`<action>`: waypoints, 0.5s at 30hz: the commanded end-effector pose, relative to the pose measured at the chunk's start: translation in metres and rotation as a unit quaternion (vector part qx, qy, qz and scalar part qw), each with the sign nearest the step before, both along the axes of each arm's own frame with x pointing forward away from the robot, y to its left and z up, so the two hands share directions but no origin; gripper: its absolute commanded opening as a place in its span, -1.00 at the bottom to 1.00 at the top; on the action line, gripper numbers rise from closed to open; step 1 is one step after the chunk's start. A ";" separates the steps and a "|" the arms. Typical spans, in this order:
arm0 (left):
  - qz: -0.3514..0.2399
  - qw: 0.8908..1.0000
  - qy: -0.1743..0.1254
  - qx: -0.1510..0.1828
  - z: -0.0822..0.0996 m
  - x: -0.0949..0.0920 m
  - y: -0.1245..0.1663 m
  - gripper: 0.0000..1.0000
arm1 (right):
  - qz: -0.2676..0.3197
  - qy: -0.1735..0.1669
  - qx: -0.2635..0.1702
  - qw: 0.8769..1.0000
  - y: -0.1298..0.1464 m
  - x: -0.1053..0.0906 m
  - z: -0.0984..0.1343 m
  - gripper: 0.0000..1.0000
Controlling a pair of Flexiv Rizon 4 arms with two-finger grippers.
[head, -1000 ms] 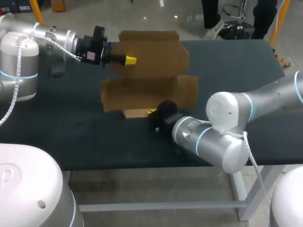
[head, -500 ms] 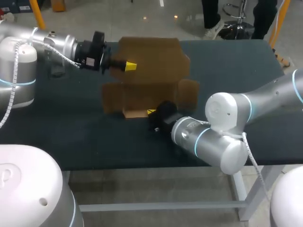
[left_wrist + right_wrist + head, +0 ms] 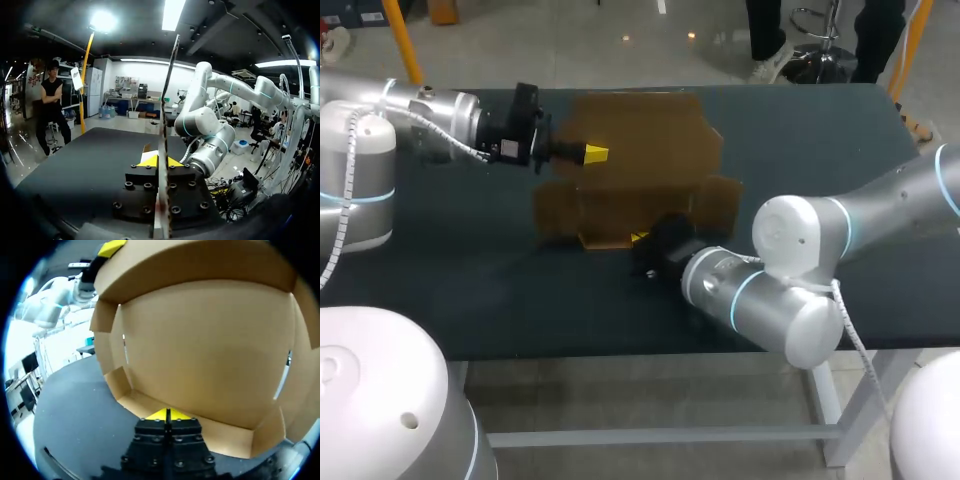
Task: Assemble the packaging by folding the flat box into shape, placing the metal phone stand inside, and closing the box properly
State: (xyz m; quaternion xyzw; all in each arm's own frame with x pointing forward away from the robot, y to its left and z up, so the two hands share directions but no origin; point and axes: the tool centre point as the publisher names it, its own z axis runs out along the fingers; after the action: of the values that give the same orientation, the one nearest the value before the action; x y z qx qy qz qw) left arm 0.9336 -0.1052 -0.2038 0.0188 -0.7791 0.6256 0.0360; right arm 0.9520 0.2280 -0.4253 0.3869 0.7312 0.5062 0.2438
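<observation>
Head view: left end effector (image 3: 595,153) clenched on raised flap of brown matte cardboard box (image 3: 640,195). Grip of right end effector (image 3: 640,238), at front edge, unclear.

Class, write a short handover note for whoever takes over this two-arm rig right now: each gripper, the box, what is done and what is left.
Left gripper: shut on the raised back panel of the cardboard box, holding it up.
Right gripper: shut, tips at the box's near edge. Whether it pinches any cardboard is unclear.
Box: on the table, partly folded, side flaps up, top open.
Done: folding has begun.
Left: finish the walls, put in the phone stand (not seen in these views), and close the lid.
</observation>
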 end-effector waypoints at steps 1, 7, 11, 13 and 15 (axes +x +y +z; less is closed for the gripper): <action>-0.002 1.000 0.002 -0.001 -0.007 0.000 -0.001 -1.00 | -0.002 -0.003 0.001 1.000 0.002 0.000 -0.004 -1.00; -0.001 1.000 0.008 0.000 -0.010 0.000 -0.001 -1.00 | -0.002 -0.003 0.001 1.000 0.002 0.000 -0.004 -1.00; 0.001 1.000 0.017 0.002 -0.011 0.000 -0.001 -1.00 | -0.002 -0.003 0.001 1.000 0.002 0.000 -0.004 -1.00; 0.003 1.000 0.022 0.003 -0.012 0.001 -0.001 -1.00 | -0.002 -0.003 0.001 1.000 0.002 0.000 -0.004 -1.00; 0.005 1.000 0.029 0.001 -0.013 0.002 0.000 -1.00 | -0.002 -0.003 0.001 1.000 0.002 0.000 -0.004 -1.00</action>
State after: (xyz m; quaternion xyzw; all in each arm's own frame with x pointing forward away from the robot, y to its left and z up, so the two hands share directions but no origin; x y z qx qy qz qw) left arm 0.9337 -0.1053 -0.2124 0.0399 -0.7791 0.6235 0.0511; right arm 0.9522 0.2284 -0.4259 0.3868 0.7307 0.5069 0.2440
